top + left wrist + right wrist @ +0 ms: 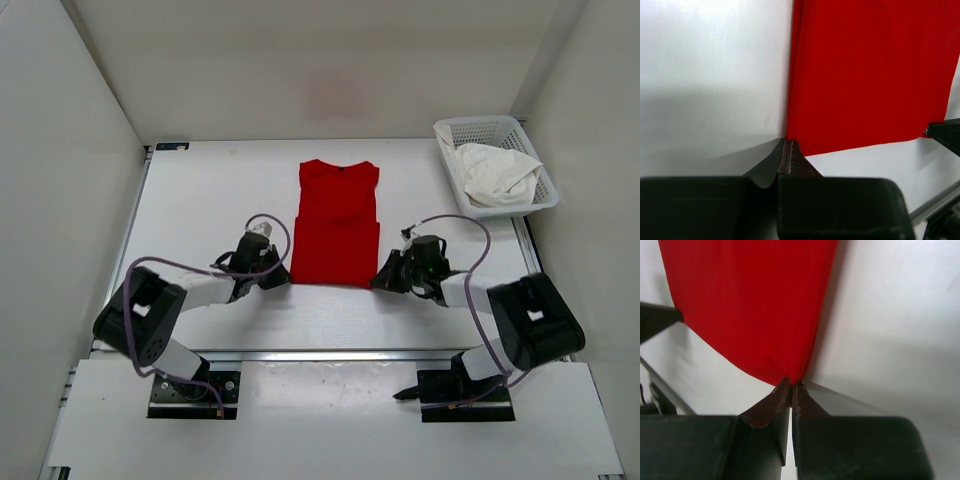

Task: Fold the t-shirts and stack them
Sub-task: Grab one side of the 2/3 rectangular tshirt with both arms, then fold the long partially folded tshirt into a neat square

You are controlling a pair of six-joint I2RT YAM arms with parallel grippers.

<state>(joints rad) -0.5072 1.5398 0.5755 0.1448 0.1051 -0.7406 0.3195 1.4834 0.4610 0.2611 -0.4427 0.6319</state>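
Top external view: bright red cloth t-shirt point(337, 222) flat on white bench point(200, 190); left jaws and right jaws clamped on its near corners.

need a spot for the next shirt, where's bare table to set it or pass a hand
Bare white table lies left of the bright red cloth t-shirt, out to the edge, and between it and the white plastic mesh basket. Crowded: the near hem, pinched by the left end effector and right end effector.

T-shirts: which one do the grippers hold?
The red t-shirt, its near corners pinched by left gripper and right gripper; the white t-shirt lies crumpled in the basket.
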